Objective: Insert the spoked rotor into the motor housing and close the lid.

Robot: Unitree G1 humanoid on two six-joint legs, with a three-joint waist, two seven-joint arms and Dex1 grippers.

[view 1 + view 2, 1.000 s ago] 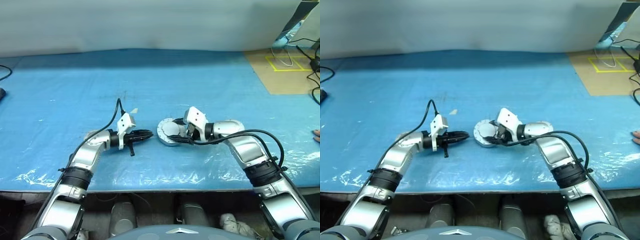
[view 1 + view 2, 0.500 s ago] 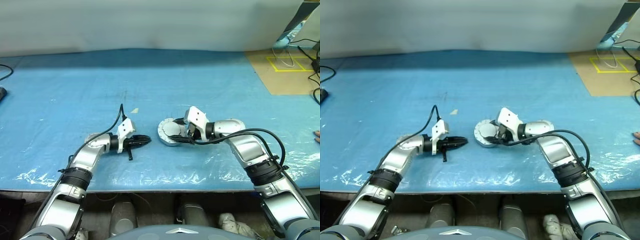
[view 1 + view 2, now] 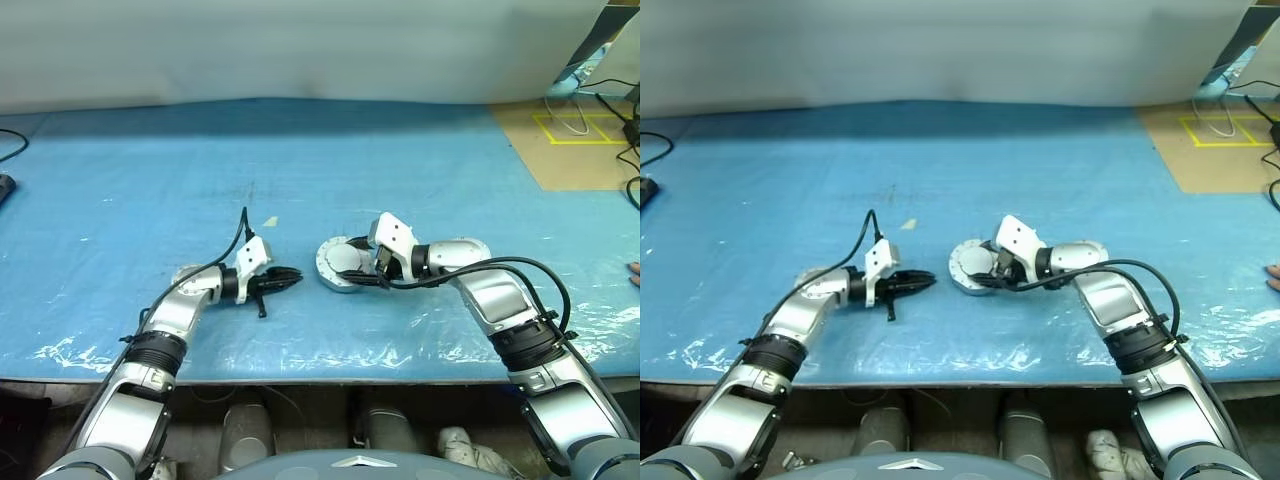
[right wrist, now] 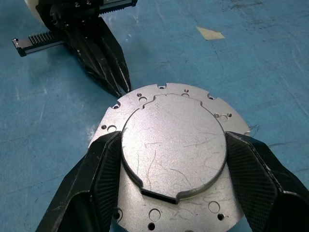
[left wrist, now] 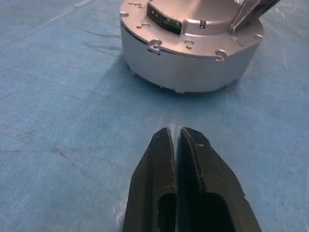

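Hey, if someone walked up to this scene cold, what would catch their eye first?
Probably the round silver motor housing with its lid on top, mid-table on the blue sheet, with the right end effector clasping the lid's raised part from both sides. Just to its left, the left end effector lies low over the sheet, its black fingers pressed shut and pointing at the housing, stopping short of its side wall.

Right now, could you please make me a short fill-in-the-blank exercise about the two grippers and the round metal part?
1. The right gripper holds the motor housing with one finger on each ____.
2. The left gripper has its fingers pressed ____.
3. The housing stands on a ____ table cover.
4. Seen from above, the housing's top is ____ by the lid.

Missing words: side; together; blue; closed
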